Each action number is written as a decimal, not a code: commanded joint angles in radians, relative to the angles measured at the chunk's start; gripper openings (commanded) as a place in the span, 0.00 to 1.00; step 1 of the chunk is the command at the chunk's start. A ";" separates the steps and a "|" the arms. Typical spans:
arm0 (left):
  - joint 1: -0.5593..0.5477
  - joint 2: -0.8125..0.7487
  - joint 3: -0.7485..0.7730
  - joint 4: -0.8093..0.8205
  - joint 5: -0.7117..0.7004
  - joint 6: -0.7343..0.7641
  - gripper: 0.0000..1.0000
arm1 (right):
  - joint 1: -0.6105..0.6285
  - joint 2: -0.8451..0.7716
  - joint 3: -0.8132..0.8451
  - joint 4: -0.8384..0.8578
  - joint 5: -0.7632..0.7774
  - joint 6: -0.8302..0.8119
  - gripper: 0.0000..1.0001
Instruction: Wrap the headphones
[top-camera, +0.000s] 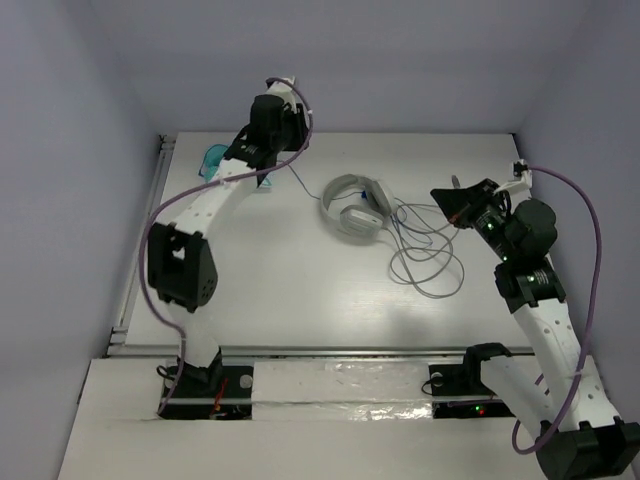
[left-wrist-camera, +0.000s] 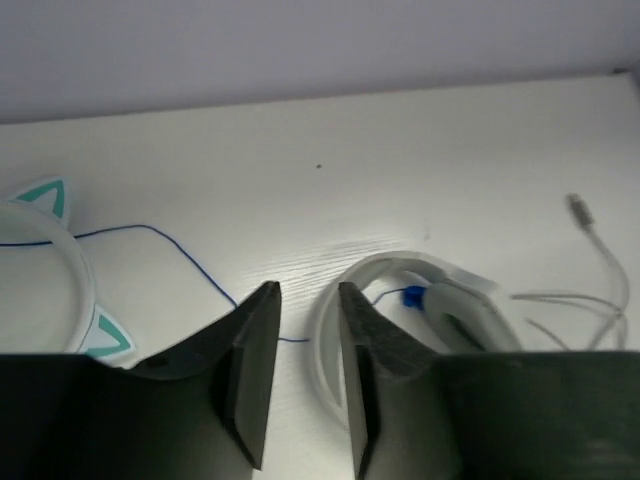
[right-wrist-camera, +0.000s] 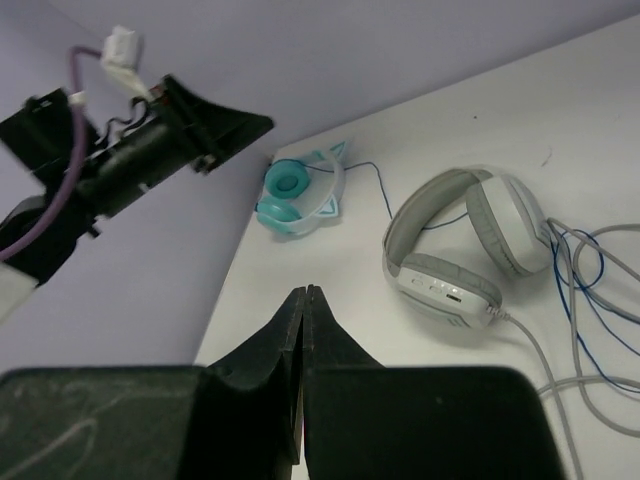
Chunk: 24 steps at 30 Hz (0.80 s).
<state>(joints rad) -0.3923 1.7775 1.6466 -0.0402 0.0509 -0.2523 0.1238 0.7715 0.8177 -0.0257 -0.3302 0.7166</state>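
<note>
The white over-ear headphones lie on the table right of centre, earcups side by side. Their thin grey cable lies in loose loops to their right. My left gripper hangs high above the back of the table, open and empty. In the left wrist view the headband lies below its right finger. My right gripper is shut and empty, held above the cable loops just right of the headphones. In the right wrist view the headphones lie to its right.
Small teal cat-ear headphones sit at the back left corner. Their blue cable runs across to the white headphones and mixes with the grey loops. A grey plug lies at the cable's end. Walls close the table on three sides.
</note>
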 joint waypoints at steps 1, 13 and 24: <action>0.003 0.178 0.196 -0.190 0.029 0.184 0.29 | -0.004 0.017 -0.003 0.083 -0.036 0.009 0.00; -0.036 0.473 0.400 -0.279 0.138 0.301 0.55 | -0.004 0.034 -0.026 0.106 -0.052 0.001 0.41; -0.074 0.539 0.383 -0.288 0.136 0.334 0.58 | -0.004 0.045 -0.034 0.121 -0.064 0.001 0.43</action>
<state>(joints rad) -0.4572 2.2974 1.9923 -0.3119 0.2028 0.0494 0.1238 0.8207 0.7998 0.0307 -0.3714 0.7265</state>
